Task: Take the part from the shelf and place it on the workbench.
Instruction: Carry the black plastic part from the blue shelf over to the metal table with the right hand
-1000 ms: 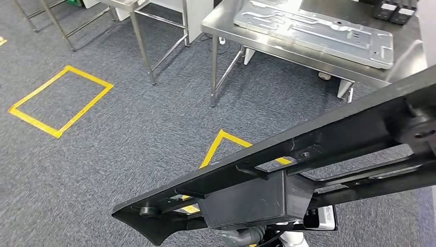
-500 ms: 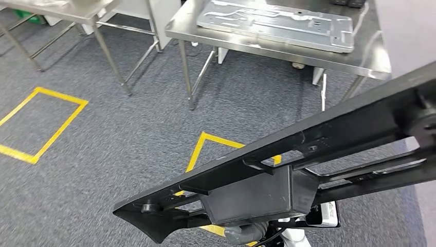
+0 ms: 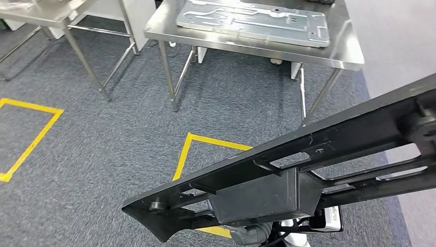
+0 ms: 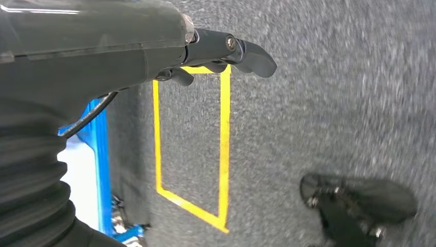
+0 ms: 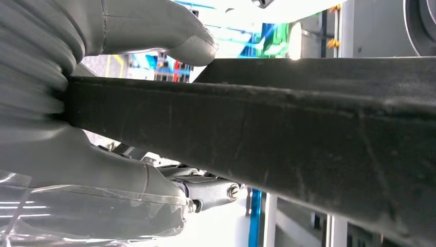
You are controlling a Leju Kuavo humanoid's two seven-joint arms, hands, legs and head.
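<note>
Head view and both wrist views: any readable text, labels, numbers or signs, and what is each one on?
No text can be read.
White label under the black part: dark print, too small and half hidden.
Metal plate on the workbench: stamped shapes, no lettering legible.
Yellow floor tape: plain outlines, no characters.
Right wrist view: bright, blurred background behind the right hand, nothing legible.

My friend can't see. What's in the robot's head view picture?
A long black plastic frame part stretches across the front, carried above grey carpet with yellow tape squares. Ahead stands a shiny steel workbench with a flat silver metal plate on top.
</note>
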